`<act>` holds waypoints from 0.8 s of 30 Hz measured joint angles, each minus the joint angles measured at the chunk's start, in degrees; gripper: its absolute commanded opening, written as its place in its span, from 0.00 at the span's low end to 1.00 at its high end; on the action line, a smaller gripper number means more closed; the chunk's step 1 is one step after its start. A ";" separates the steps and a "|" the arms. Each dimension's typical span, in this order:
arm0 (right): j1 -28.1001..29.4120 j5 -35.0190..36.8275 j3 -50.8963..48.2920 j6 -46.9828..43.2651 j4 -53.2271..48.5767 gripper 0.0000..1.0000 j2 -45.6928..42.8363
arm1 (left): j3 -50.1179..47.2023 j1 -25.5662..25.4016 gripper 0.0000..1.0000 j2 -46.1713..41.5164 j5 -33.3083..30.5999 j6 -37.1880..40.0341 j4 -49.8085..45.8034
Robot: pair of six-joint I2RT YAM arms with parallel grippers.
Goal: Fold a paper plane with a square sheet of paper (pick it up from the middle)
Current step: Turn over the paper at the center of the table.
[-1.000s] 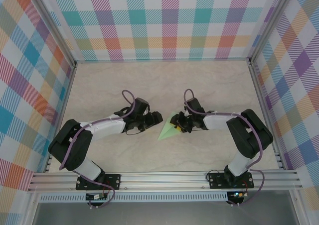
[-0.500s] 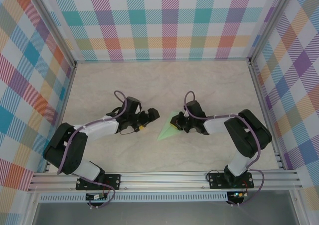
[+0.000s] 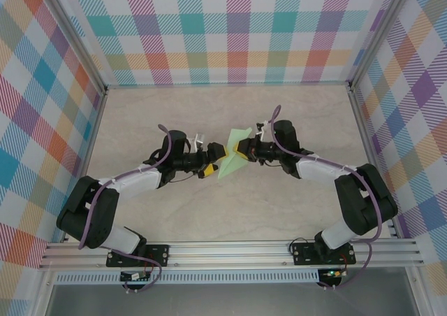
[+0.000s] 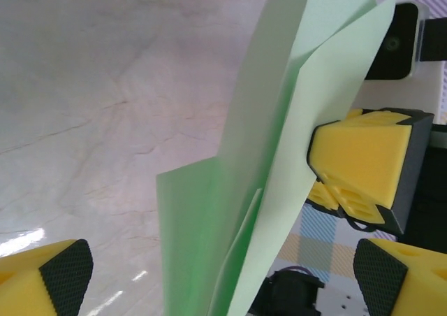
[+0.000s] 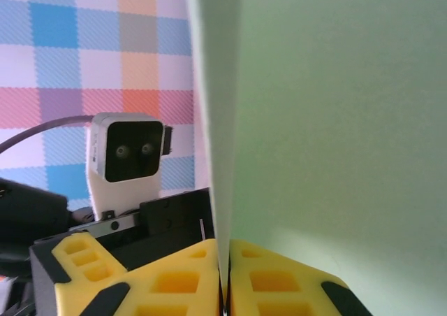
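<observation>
The square sheet of paper is folded into a pale mint-green paper plane (image 3: 230,160), held off the table between the two arms. My right gripper (image 3: 244,150) is shut on one edge of it, and its yellow pads (image 5: 279,281) pinch the paper plane (image 5: 335,120) edge-on. My left gripper (image 3: 212,156) faces it from the left and stands open. In the left wrist view the paper plane (image 4: 279,169) hangs between the left gripper's (image 4: 223,281) wide-apart fingers, clear of both. The right gripper's pads (image 4: 360,159) show clamped on the far side.
The pale marble-look table (image 3: 230,211) is walled by checked panels (image 3: 230,36) on three sides. An aluminium rail (image 3: 230,249) carrying both arm bases runs along the near edge. The left wrist camera (image 5: 129,148) sits close in front of the right gripper.
My right gripper shut on the plane, lifted it off the table and carried it up and away. My left gripper opened wide and moved in around the plane's other side.
</observation>
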 measured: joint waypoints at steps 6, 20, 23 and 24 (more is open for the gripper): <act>-0.72 -6.21 2.21 0.61 1.44 0.12 0.00 | -0.02 -0.02 0.63 0.00 3.10 -2.97 6.47; -1.79 -10.43 2.51 1.53 1.31 0.20 0.72 | 0.13 -0.02 0.12 0.22 4.85 -3.58 11.52; -1.88 -10.19 2.71 0.52 -0.98 0.37 0.66 | 0.24 -0.02 0.07 0.24 4.59 -2.73 10.12; -1.95 -9.75 2.91 -0.59 -3.04 0.42 0.48 | 0.44 -0.02 0.07 0.24 4.39 -2.25 9.01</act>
